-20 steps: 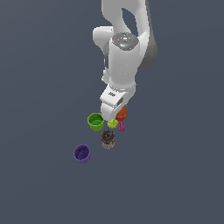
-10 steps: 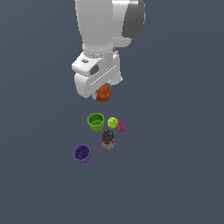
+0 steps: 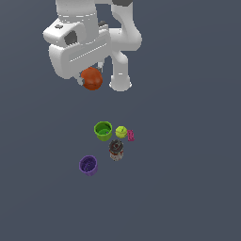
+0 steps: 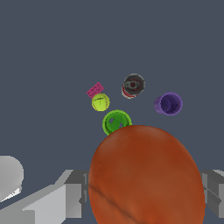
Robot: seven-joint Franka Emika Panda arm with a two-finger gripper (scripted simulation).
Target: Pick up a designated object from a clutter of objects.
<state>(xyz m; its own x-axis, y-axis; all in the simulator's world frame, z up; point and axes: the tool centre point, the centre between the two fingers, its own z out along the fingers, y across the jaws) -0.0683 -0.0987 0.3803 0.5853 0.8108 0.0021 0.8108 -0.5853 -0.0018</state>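
The orange-red ball (image 3: 92,78) hangs high above the floor, held in my gripper (image 3: 91,80), which is shut on it. In the wrist view the ball (image 4: 146,177) fills the foreground between my two grey fingers (image 4: 72,192). Far below lies the rest of the clutter: a green cup (image 3: 103,130), a yellow-green ball (image 3: 121,132), a tiny pink piece (image 3: 131,135), a dark brown-and-white can (image 3: 116,149) and a purple cup (image 3: 88,165). The wrist view shows them too: green cup (image 4: 116,122), yellow-green ball (image 4: 100,102), can (image 4: 133,85), purple cup (image 4: 168,104).
The floor (image 3: 188,188) is a plain dark grey surface all around the small cluster. The arm's white body (image 3: 77,44) and its base column (image 3: 120,70) stand behind the cluster toward the top of the exterior view.
The gripper has risen well above the cluster with the orange-red ball in it, drifting toward the exterior view's left. The items on the floor have stayed put.
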